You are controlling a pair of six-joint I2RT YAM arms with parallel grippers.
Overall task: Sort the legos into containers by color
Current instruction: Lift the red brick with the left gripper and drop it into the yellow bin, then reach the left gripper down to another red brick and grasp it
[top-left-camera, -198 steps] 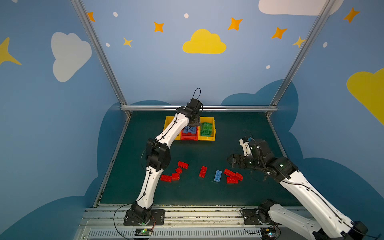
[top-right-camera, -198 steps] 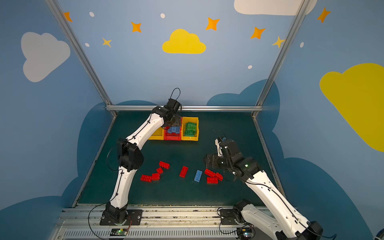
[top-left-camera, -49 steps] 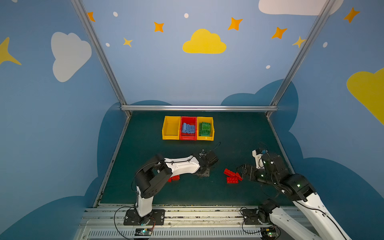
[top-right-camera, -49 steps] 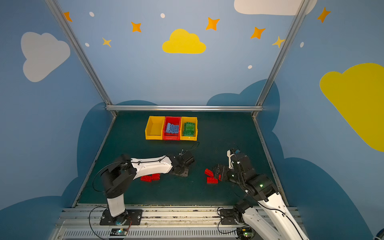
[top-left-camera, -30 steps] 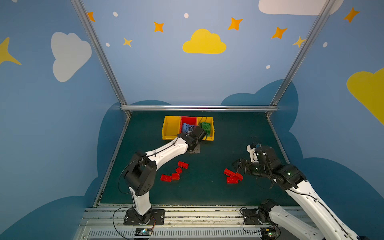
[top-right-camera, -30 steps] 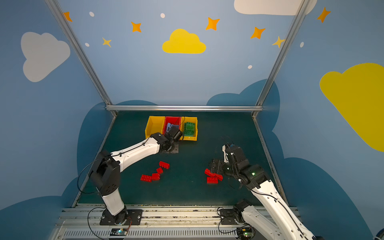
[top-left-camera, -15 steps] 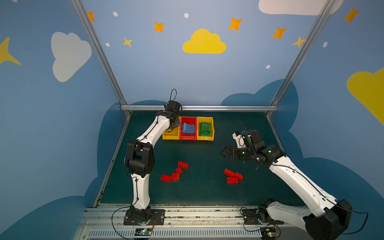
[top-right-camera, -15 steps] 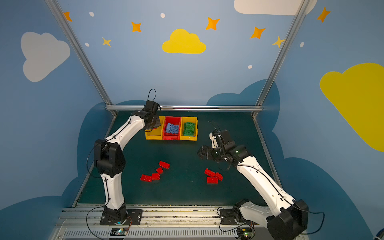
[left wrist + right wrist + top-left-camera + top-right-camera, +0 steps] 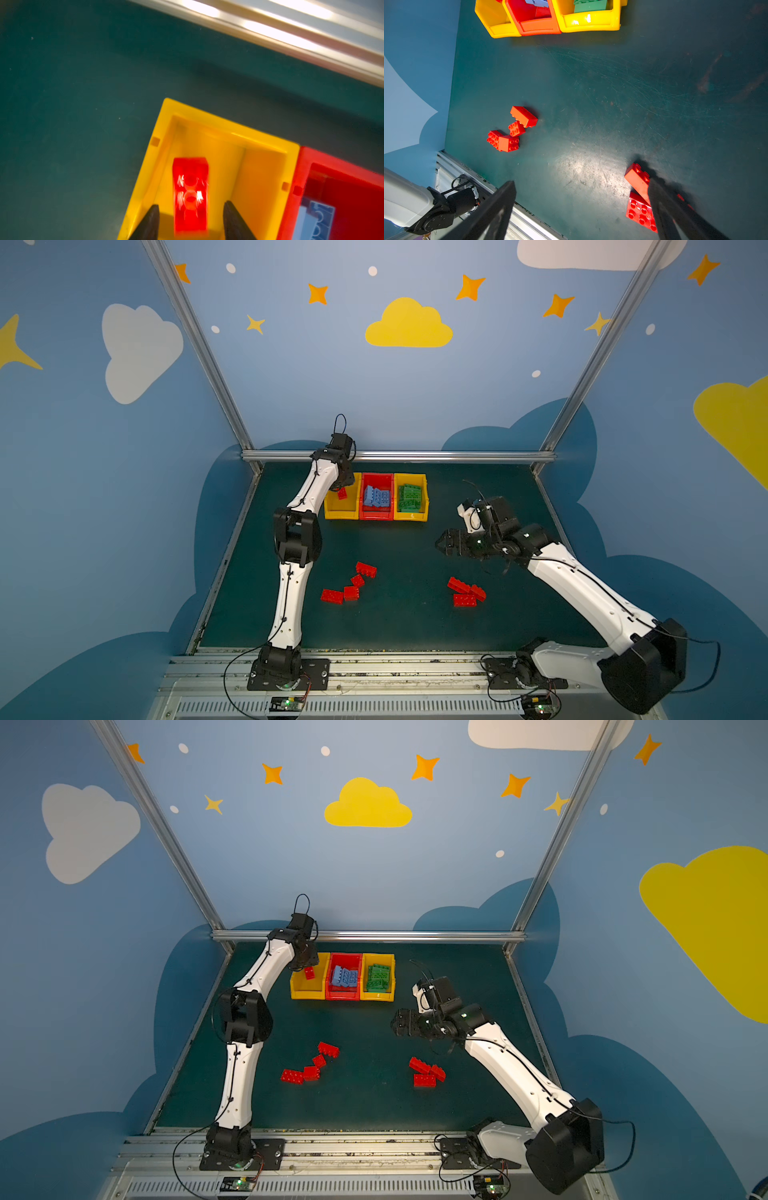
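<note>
My left gripper (image 9: 191, 204) hangs open over the left yellow container (image 9: 340, 514), at the back left in both top views. A red lego (image 9: 190, 193) sits blurred between its jaws, with a gap on each side. The same lego (image 9: 309, 972) shows inside that bin. The red container (image 9: 376, 515) holds blue legos (image 9: 377, 496). The right yellow container (image 9: 410, 516) holds green legos (image 9: 410, 497). Several red legos (image 9: 351, 583) lie at the mat's front left, and three more red ones (image 9: 465, 593) at the front right. My right gripper (image 9: 442, 541) hovers open above the mat, behind that right group.
The metal frame rail (image 9: 399, 456) runs along the back edge just behind the bins. The blue side walls stand close on both sides. In the right wrist view one finger (image 9: 660, 199) partly covers the right red group (image 9: 637, 180).
The left gripper, shut on the red lego before, has opened over the left yellow bin and let it go. The right arm has moved back a little, still near the right red group.
</note>
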